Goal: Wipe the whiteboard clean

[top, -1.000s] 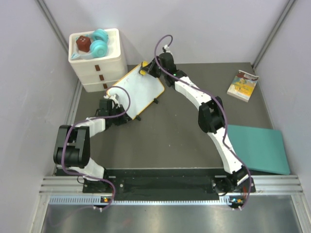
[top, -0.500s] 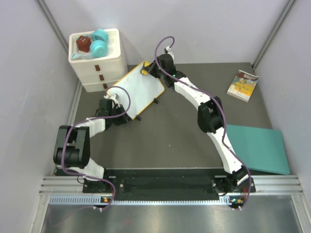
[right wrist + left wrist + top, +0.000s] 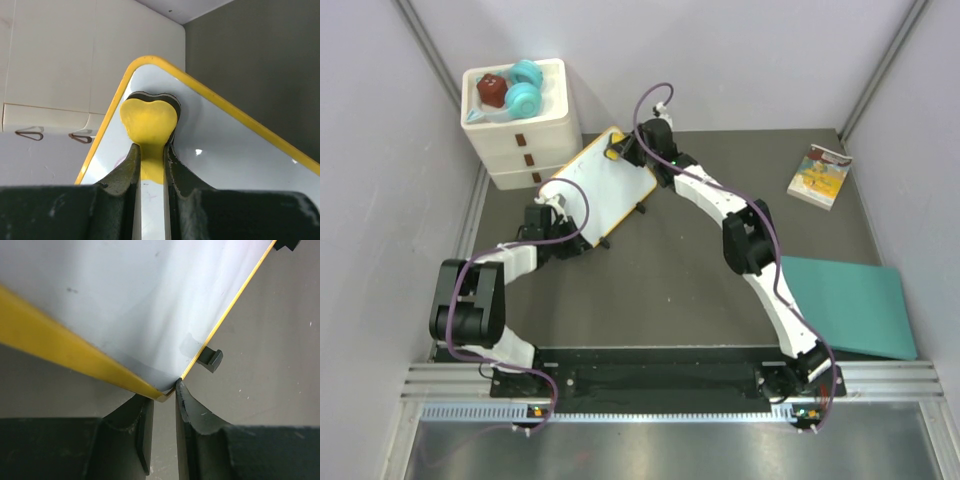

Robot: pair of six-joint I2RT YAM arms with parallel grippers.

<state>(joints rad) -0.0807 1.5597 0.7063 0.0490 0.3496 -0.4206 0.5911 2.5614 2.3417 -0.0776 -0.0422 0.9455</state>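
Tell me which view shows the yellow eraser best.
Right wrist: the heart-shaped yellow eraser fills the centre, pinched in the right gripper at the whiteboard corner. The top view shows only a small yellow spot; the left wrist view shows none.

No text can be read. The book (image 3: pixel 819 176) has a colourful cover, its lettering too small to make out. The whiteboard (image 3: pixel 605 180) bears only faint specks and pinkish strokes.

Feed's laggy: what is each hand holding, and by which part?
Left hand pinches the whiteboard at its near corner; right hand grips the yellow heart-shaped eraser by its narrow stem.
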